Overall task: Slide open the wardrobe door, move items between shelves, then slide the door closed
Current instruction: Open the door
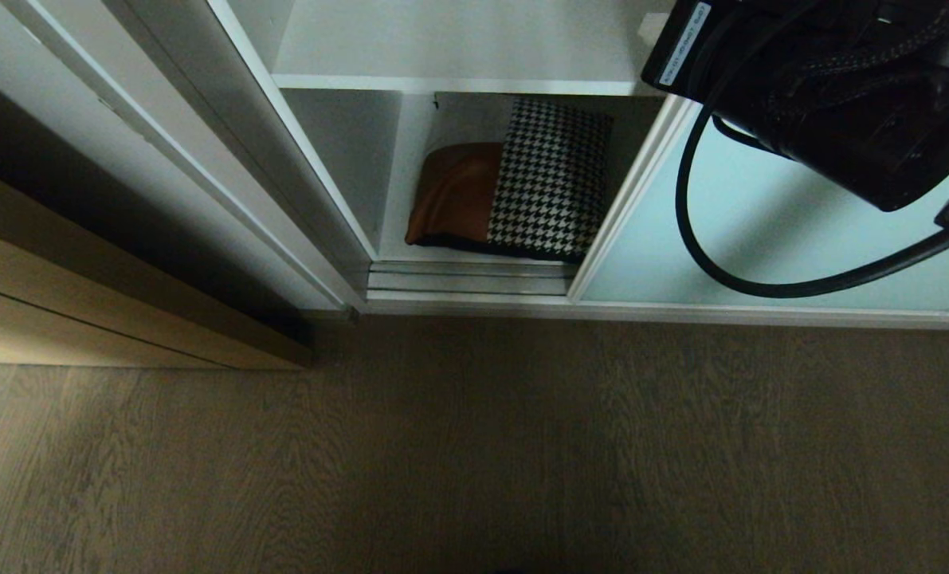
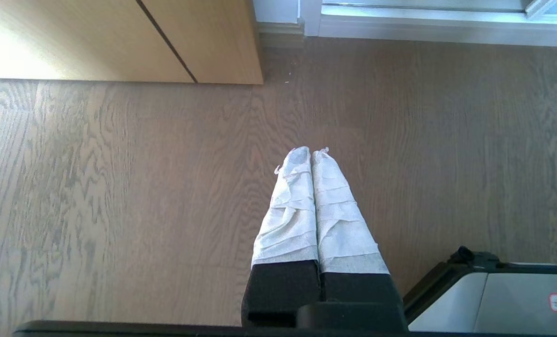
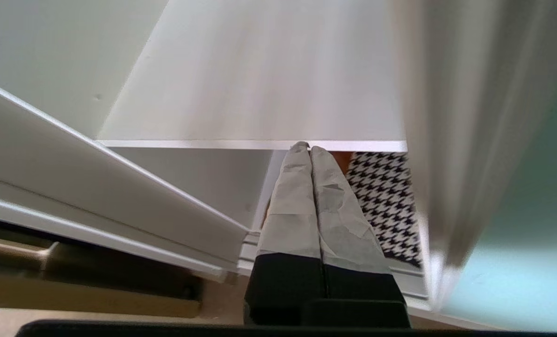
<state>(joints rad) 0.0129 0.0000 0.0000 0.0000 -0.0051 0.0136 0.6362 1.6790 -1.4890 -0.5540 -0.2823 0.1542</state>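
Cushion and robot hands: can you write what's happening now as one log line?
door: slid open | cushion: bottom shelf, untouched | upper shelf: bare | right hand: shut, empty, before opening | left hand: shut, parked over floor

Left gripper point(image 2: 311, 152) closed above wood floor point(image 2: 119, 196), tan panel point(image 2: 119, 37) beyond

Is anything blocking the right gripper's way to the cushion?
Nothing visible blocks it. The sliding door is pulled aside, leaving the cushion exposed on the bottom shelf. The right gripper, fingers shut, is in front of the upper shelf.
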